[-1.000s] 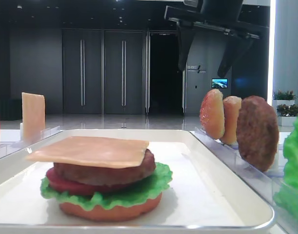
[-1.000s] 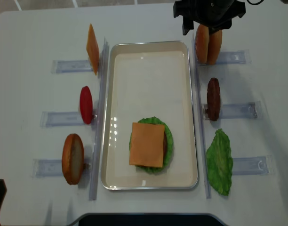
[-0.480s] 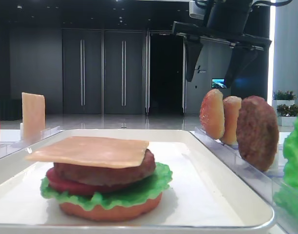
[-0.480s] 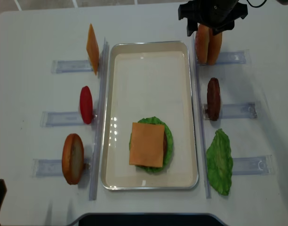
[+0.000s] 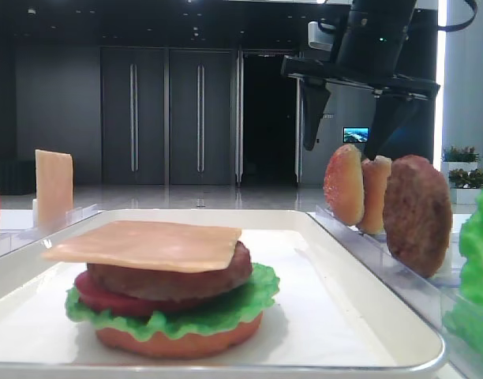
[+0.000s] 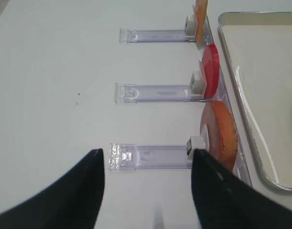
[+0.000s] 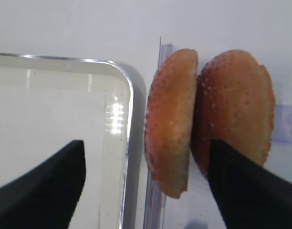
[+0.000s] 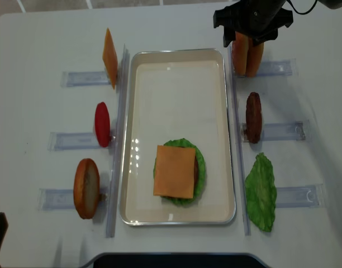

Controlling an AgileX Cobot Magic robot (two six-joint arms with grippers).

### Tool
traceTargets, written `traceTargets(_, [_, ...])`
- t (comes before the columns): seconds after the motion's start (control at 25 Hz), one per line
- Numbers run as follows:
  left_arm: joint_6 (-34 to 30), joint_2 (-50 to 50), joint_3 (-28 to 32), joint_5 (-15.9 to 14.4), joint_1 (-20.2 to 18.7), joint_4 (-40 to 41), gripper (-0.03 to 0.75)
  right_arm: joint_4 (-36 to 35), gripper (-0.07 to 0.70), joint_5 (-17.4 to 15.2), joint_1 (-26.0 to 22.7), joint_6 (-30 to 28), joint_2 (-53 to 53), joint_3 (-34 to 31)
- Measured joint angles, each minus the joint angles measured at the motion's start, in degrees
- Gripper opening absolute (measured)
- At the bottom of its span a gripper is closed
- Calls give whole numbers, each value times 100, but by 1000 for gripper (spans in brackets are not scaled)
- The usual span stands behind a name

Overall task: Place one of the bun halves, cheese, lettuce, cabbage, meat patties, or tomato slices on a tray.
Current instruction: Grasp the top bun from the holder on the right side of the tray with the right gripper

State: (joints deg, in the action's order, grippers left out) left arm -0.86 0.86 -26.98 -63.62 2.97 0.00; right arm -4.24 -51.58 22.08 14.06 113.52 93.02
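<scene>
- Right gripper (image 8: pixel 248 38): upper right of the overhead view, fingers spread, grasping nothing, poised above the bun halves (image 7: pixel 234 109) to straddle one.
- Bun halves: upright in a clear rack (image 8: pixel 277 68), just beside the tray (image 8: pixel 176 67).
- Near half of tray: stack topped with cheese (image 8: pixel 175 171).
- Left gripper (image 6: pixel 146 191): fingers released, empty.

Over the past second the right gripper (image 8: pixel 247 40) has descended toward the two bun halves (image 8: pixel 247 53) standing on edge in the rack (image 8: pixel 271 68) beside the white tray (image 8: pixel 231 139). Its black fingers (image 5: pixel 314 118), earlier high above, now hang wide apart just over the pair, straddling the one nearer the tray, having also shifted slightly to the right in the overhead view.
</scene>
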Motion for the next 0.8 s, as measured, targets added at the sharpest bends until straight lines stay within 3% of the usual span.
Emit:
traceTargets(0.36, [0, 0, 0, 0, 0, 0, 444, -151, 501, 25, 0, -104, 225, 0])
traceTargets(0.48, [0, 0, 0, 0, 0, 0, 444, -138, 435, 25, 0, -108, 233, 0])
traceTargets(0.68, [0, 0, 0, 0, 0, 0, 444, -24, 225, 25, -4, -108, 233, 0])
traceTargets(0.8, [0, 0, 0, 0, 0, 0, 444, -24, 209, 38, -4, -108, 233, 2])
